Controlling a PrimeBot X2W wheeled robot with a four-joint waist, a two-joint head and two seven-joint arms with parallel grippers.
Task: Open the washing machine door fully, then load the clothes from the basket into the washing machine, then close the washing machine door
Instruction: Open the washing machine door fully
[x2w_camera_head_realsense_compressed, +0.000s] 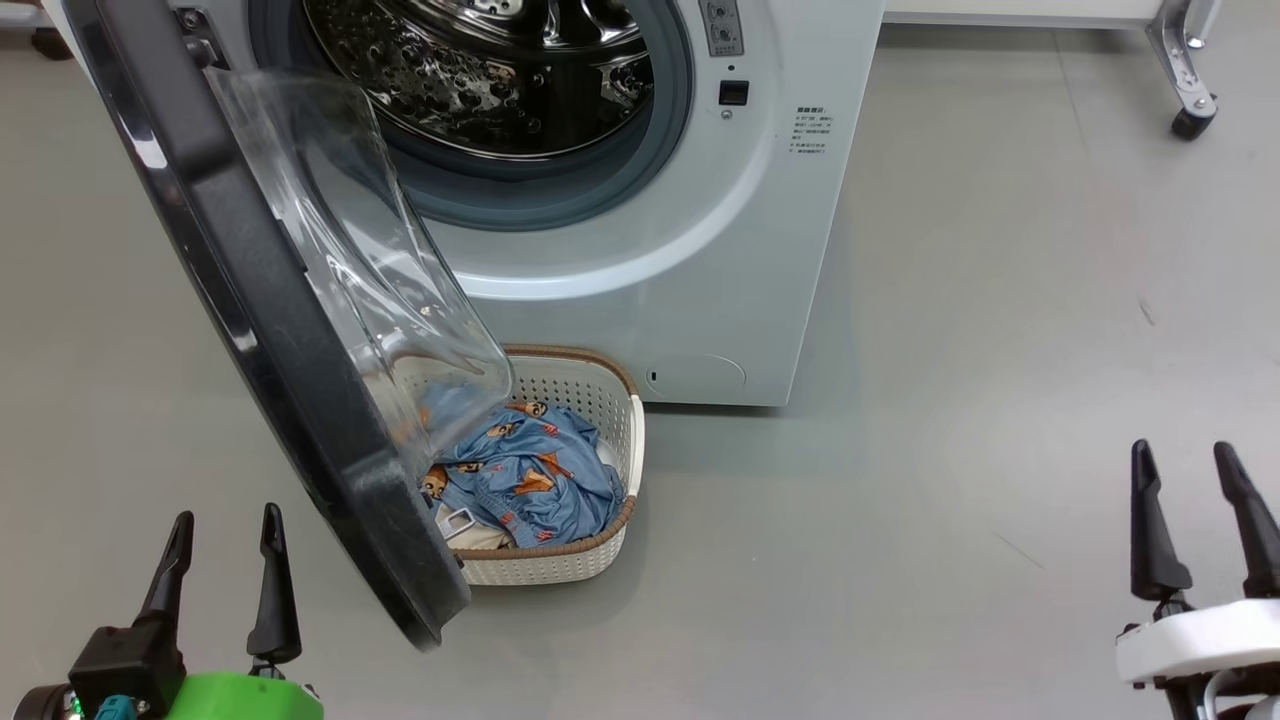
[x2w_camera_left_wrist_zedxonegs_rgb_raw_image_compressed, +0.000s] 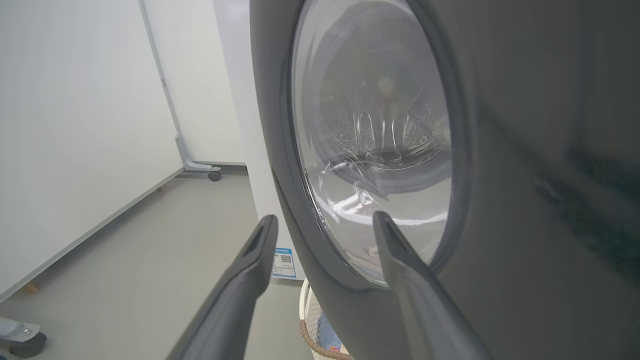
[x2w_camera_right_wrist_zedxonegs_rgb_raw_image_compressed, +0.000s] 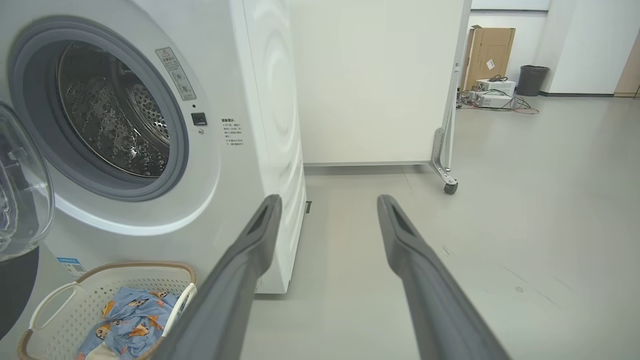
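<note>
The white washing machine (x2w_camera_head_realsense_compressed: 700, 250) stands at the top of the head view, its steel drum (x2w_camera_head_realsense_compressed: 490, 70) exposed. Its black-rimmed door (x2w_camera_head_realsense_compressed: 290, 330) with the clear glass bowl (x2w_camera_head_realsense_compressed: 370, 270) hangs swung out to the left, over the cream basket (x2w_camera_head_realsense_compressed: 585, 395) on the floor. Light blue bear-print clothes (x2w_camera_head_realsense_compressed: 530, 475) lie in the basket, partly behind the door. My left gripper (x2w_camera_head_realsense_compressed: 225, 530) is open at the lower left, just outside the door (x2w_camera_left_wrist_zedxonegs_rgb_raw_image_compressed: 500, 200). My right gripper (x2w_camera_head_realsense_compressed: 1192, 470) is open at the lower right over bare floor. In the right wrist view the basket (x2w_camera_right_wrist_zedxonegs_rgb_raw_image_compressed: 55, 300) and clothes (x2w_camera_right_wrist_zedxonegs_rgb_raw_image_compressed: 125, 320) sit lower left.
Grey floor stretches to the right of the machine. A white partition on castors (x2w_camera_head_realsense_compressed: 1190, 120) stands behind, also seen as the panel (x2w_camera_right_wrist_zedxonegs_rgb_raw_image_compressed: 375, 80) in the right wrist view. A cardboard box (x2w_camera_right_wrist_zedxonegs_rgb_raw_image_compressed: 490, 50) and a dark bin (x2w_camera_right_wrist_zedxonegs_rgb_raw_image_compressed: 531, 79) sit far off.
</note>
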